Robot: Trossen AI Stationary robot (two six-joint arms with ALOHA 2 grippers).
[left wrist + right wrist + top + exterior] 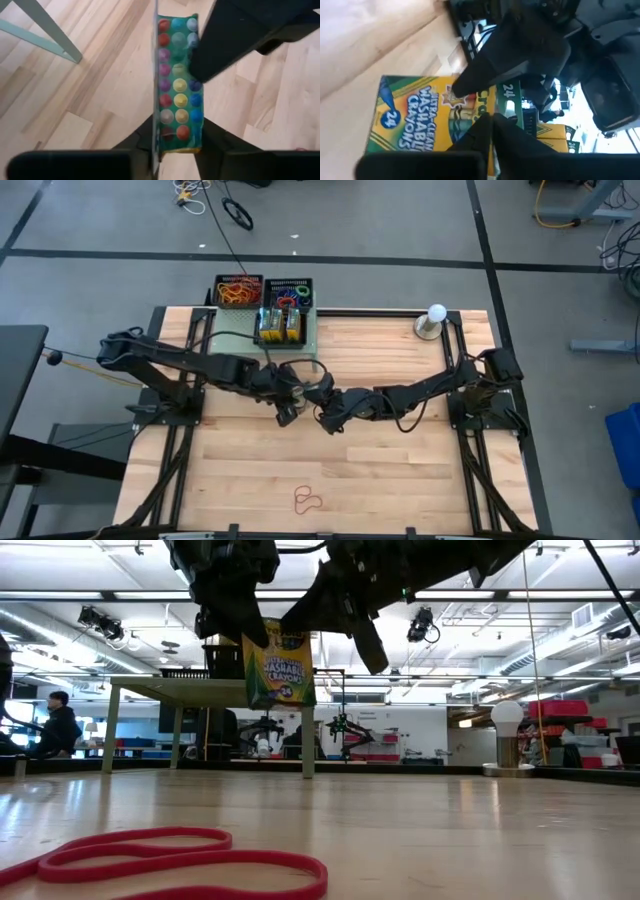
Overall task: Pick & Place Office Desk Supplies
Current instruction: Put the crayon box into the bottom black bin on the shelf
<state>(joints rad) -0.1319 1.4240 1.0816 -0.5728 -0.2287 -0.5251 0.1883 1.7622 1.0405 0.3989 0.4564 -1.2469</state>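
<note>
A yellow-and-green cardboard crayon box point(279, 664) hangs in the air above the pale wooden desk point(330, 470), a little in front of the pale green perforated metal shelf point(305, 332), and both arms meet at it; this looks like a hand-over between them, since one box carried by two grippers would serve no other plain purpose. The left gripper point(172, 150) has a finger on each broad side of the box near its upper end, so it appears to be clamping on it, with the box's open top and its rows of coloured crayon tips facing that wrist camera. The right gripper point(487, 122) has its fingers drawn almost together over the printed face of the same box, pinching it at or near an edge, though I cannot tell how firm that pinch is; my guess is that one side is taking the load while the other lets go, and a slip here would drop the box flat on the desk in front of the shelf. On the shelf stand two small black rectangular mesh trays: the one farther from the white ball on a grey stand point(435, 315) holds a heap of red and orange rubber-band loops point(237, 290), and the black mesh tray nearer the ball point(288, 292) holds a few mixed-colour loops. Just in front of them more crayon boxes point(278, 327) stand upright on the shelf. One red rubber-band loop point(308, 501) lies alone on the desk, well away from the shelf at the near edge, not yet sorted.
</note>
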